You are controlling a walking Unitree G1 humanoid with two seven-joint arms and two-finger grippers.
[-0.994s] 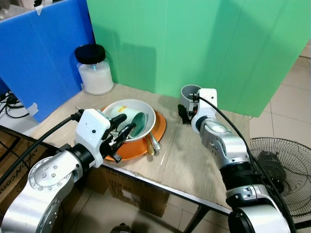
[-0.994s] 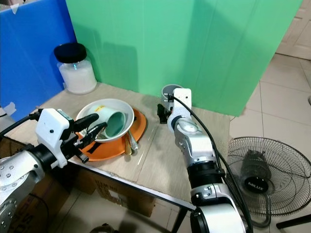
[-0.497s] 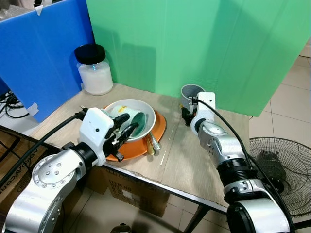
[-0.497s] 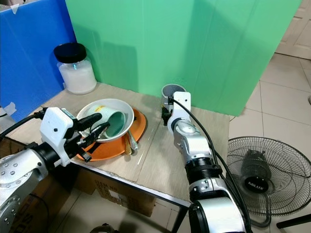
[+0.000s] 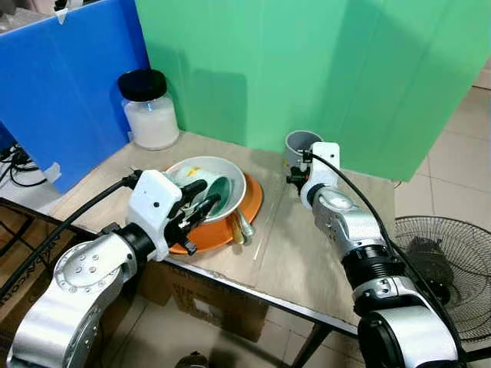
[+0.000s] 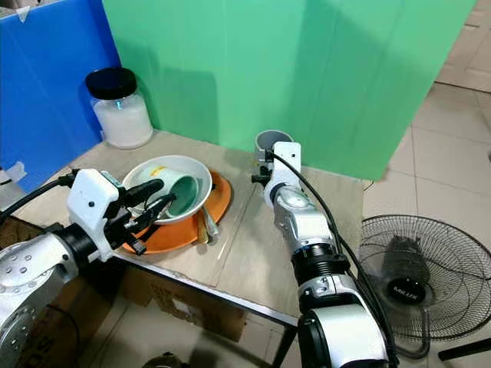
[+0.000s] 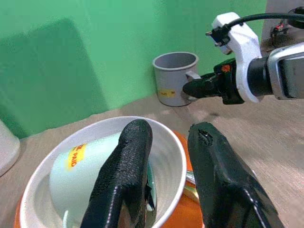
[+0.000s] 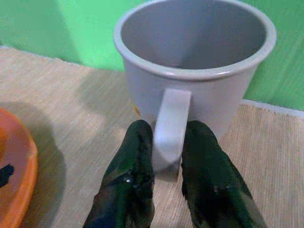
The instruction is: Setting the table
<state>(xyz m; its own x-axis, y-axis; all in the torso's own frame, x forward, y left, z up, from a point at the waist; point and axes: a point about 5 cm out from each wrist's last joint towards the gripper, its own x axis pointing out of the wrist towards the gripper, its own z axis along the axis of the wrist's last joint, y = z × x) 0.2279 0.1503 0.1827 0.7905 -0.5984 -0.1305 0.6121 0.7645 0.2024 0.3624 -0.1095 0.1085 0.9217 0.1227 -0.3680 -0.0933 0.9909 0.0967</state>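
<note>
Wooden surface (image 5: 307, 253) before green screen (image 5: 307, 69), tiled floor, fan (image 5: 441, 264). Right claw (image 8: 166, 159) pinching grey mug (image 8: 194, 71) handle. Left claw (image 7: 166, 166) spread over white bowl (image 5: 226, 172) on orange plate (image 5: 222, 230).

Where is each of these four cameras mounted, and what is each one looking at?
Left eye and right eye views: on the head, looking down at the wooden table; both silver arms show.
Left wrist view: along the left gripper, open over the white bowl holding a pale green mug.
Right wrist view: along the right gripper, its fingers either side of the grey mug's handle.
Shared: both wrist views show the grey mug.
</note>
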